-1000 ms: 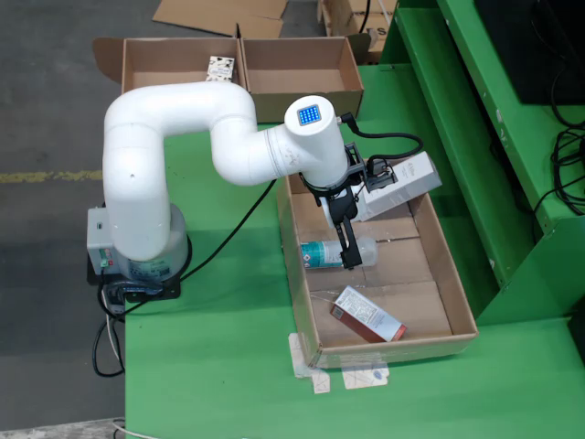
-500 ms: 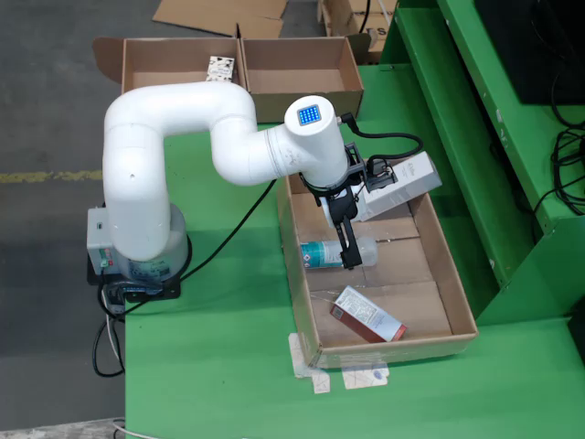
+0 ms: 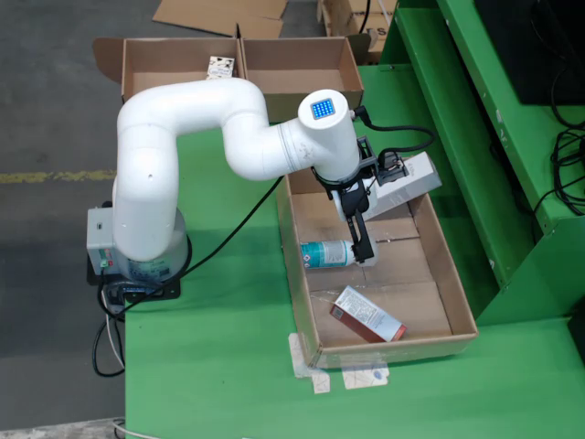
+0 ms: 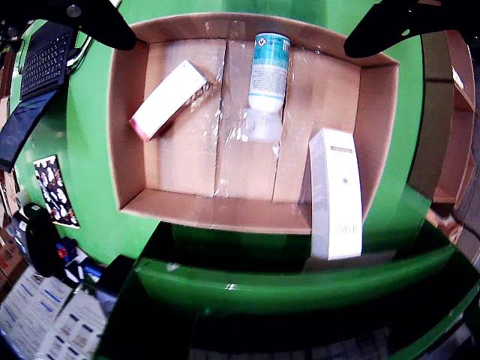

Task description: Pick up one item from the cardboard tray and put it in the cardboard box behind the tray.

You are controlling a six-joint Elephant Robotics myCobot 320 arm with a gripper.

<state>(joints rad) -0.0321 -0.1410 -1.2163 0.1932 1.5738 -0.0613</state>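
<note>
In the gripper-mounted view the two dark fingers (image 4: 97, 22) enter from the top corners, one at eleven o'clock and one at one o'clock, spread wide apart with nothing between them: the gripper (image 4: 240, 19) is released and empty. In the fixed view the gripper (image 3: 361, 240) hangs point-down over the cardboard tray (image 3: 452, 274), its tips close above the cap end of the bottle (image 3: 327, 253); whether they touch it cannot be told.

The bottle (image 4: 267, 79) lies on its side on the tray floor. In the gripper view it sits at twelve o'clock, blue-and-white label toward the top, clear cap toward the centre. At ten o'clock from centre lies a small white carton with a red end (image 4: 166, 99), tilted diagonally and well apart from the bottle. At four o'clock a tall white box (image 4: 336, 191) leans over the tray wall (image 4: 217, 214), its lower end resting on the tray floor.

In the fixed view the red-ended carton (image 3: 367, 314) lies at six o'clock from the gripper and the white box (image 3: 402, 183) at one o'clock, propped on the tray's rim. The white arm (image 3: 183, 137) reaches in from nine o'clock. Beyond the tray, at eleven o'clock, stand two open cardboard boxes (image 3: 302, 69), with a small patterned packet (image 3: 221, 69) in the left one.
</note>
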